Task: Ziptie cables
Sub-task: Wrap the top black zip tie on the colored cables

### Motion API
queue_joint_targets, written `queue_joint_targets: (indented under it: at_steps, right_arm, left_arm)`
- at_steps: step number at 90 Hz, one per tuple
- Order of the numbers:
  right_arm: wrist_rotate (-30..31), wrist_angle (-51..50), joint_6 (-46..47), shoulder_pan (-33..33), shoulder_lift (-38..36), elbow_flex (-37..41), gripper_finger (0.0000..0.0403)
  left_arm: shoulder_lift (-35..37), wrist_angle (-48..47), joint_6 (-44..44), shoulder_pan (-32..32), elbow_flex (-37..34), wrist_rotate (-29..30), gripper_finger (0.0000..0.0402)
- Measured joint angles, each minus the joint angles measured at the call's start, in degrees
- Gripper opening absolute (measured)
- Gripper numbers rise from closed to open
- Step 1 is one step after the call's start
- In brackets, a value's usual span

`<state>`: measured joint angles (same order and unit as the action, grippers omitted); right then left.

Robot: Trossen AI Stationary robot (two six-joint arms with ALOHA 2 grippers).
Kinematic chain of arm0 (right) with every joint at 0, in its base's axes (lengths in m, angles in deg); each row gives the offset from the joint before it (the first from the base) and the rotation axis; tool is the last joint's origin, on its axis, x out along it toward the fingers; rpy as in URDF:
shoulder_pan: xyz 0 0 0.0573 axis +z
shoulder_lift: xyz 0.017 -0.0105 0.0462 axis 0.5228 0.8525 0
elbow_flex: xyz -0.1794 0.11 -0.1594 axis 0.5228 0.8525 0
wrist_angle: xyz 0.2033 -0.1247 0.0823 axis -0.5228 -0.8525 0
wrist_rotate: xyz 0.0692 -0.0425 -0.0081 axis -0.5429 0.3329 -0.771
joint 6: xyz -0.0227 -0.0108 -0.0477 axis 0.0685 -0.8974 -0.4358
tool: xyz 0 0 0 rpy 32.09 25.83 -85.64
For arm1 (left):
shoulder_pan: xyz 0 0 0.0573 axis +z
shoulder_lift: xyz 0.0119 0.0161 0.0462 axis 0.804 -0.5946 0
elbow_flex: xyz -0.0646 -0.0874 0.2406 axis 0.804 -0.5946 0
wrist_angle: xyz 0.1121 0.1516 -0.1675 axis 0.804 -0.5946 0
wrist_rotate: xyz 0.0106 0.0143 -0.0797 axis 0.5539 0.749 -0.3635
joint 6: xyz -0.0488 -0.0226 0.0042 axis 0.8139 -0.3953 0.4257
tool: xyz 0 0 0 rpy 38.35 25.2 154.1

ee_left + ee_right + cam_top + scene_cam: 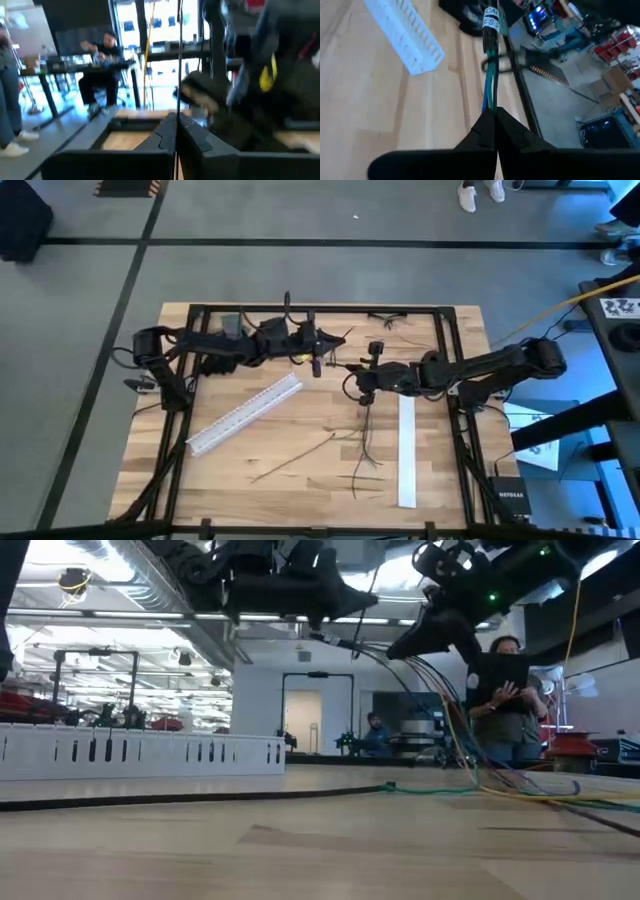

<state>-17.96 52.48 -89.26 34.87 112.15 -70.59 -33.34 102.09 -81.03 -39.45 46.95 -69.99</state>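
Cables [365, 442] lifted at far end, pinched in right gripper [357, 388] above table centre; loose ends trail onto wooden table [300, 500] toward near side. Left gripper [318, 363] just left of right one, fingers closed on thin strand.

Both arms raised above the table, reaching inward — left gripper [316, 366] fingers closed, right gripper [362, 394] fingers pinched together.
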Motion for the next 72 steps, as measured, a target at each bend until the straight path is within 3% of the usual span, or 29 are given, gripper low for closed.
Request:
queue_joint_targets:
  at_steps: [22, 39, 55, 72]
  right_arm:
    - [-1.9, -0.6, 0.3, 0.0, 0.2, 0.0, 0.0]
    - [-3.2, -4.4, 0.7, 0.0, 0.2, 0.0, 0.0017]
    - [-6.0, -4.3, 1.6, 0.0, 0.2, 0.0, 0.0065]
    - [-4.4, -4.5, 1.7, 0.0, 0.2, 0.0, 0.013]
  left_arm:
    - [-5.3, -2.1, -5.1, -2.0, 6.8, -0.5, 0.0]
    - [-6.0, -3.7, -5.5, -1.2, 7.3, -0.3, 0.0]
    - [-6.5, -3.8, -5.0, -0.8, 7.3, -0.4, 0.0]
    - [-7.5, -5.2, -4.9, -1.0, 7.3, -1.8, 0.0]
